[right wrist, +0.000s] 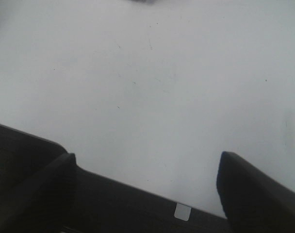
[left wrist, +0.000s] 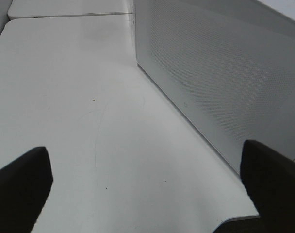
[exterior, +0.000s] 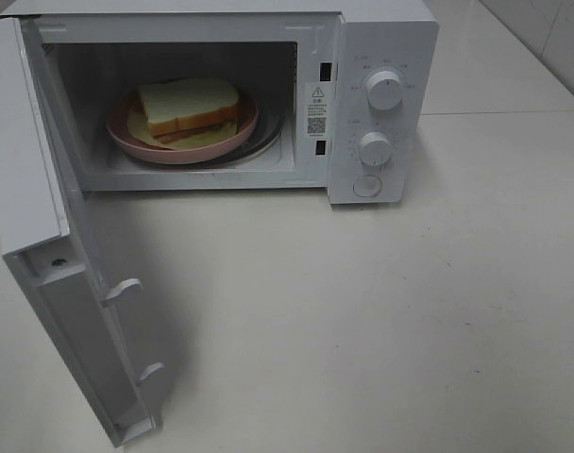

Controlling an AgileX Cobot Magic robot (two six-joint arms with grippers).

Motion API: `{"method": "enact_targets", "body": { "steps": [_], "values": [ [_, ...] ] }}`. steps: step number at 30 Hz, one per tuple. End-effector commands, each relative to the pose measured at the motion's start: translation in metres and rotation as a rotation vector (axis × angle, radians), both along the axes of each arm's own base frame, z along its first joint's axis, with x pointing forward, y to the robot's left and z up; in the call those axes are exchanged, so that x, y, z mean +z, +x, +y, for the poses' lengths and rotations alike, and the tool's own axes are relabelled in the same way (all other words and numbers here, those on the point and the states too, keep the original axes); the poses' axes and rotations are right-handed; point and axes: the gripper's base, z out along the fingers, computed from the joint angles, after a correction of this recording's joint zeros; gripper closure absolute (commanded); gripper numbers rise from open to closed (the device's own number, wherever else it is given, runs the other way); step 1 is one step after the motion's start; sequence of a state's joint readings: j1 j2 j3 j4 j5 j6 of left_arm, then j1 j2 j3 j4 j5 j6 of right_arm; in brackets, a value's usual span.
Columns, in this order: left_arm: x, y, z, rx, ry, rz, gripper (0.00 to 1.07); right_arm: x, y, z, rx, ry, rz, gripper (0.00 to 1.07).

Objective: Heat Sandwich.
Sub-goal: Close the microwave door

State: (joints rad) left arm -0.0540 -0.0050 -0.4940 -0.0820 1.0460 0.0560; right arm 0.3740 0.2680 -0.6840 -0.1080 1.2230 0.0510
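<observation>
Since the sandwich [exterior: 188,104] already lies on the plate [exterior: 178,154] inside the microwave [exterior: 381,38], deep in the cavity and toward its hinge side, the loading step looks finished and closing up looks like the step in hand. It lies flat, broad face up. Its long axis runs roughly across the cavity, nearly parallel to the microwave's front. The crust and filling edge faces the opening, and no end counts as a front.

The door [exterior: 42,189] stands swung wide open on the microwave's hinge side, its inner face turned toward the opening. The next move probably calls for a push on the door's outer face, swinging it round until it latches, and then a turn of a knob [exterior: 375,148] on the microwave's control panel.

Neither arm shows in the high view. The left gripper [left wrist: 146,187] has its fingers spread wide and holds nothing. It sits close beside a white dotted panel, likely the door's outer face. The right gripper [right wrist: 152,170] is also wide and empty, over bare table [exterior: 410,302]; how near it is to the microwave I cannot tell
</observation>
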Motion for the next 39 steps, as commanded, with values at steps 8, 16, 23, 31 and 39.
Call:
{"method": "enact_targets", "body": {
  "steps": [8, 16, 23, 31, 39],
  "values": [
    [0.0, -0.002, -0.001, -0.001, -0.009, -0.021, 0.09, -0.022, -0.013, -0.005, -0.146, 0.026, 0.028, 0.31],
    [0.0, -0.002, -0.001, -0.001, -0.009, -0.021, 0.09, -0.035, -0.021, -0.006, -0.25, 0.067, -0.031, 0.31],
    [0.0, -0.002, -0.001, -0.001, -0.009, -0.021, 0.09, -0.035, -0.03, -0.004, -0.295, 0.12, -0.121, 0.31],
    [0.0, -0.002, -0.001, -0.001, -0.009, -0.021, 0.09, -0.034, -0.034, -0.001, -0.319, 0.164, -0.219, 0.31],
    [0.0, -0.002, -0.001, -0.001, -0.009, -0.021, 0.09, -0.038, -0.025, 0.001, -0.305, 0.178, -0.272, 0.31]
  ]
}}
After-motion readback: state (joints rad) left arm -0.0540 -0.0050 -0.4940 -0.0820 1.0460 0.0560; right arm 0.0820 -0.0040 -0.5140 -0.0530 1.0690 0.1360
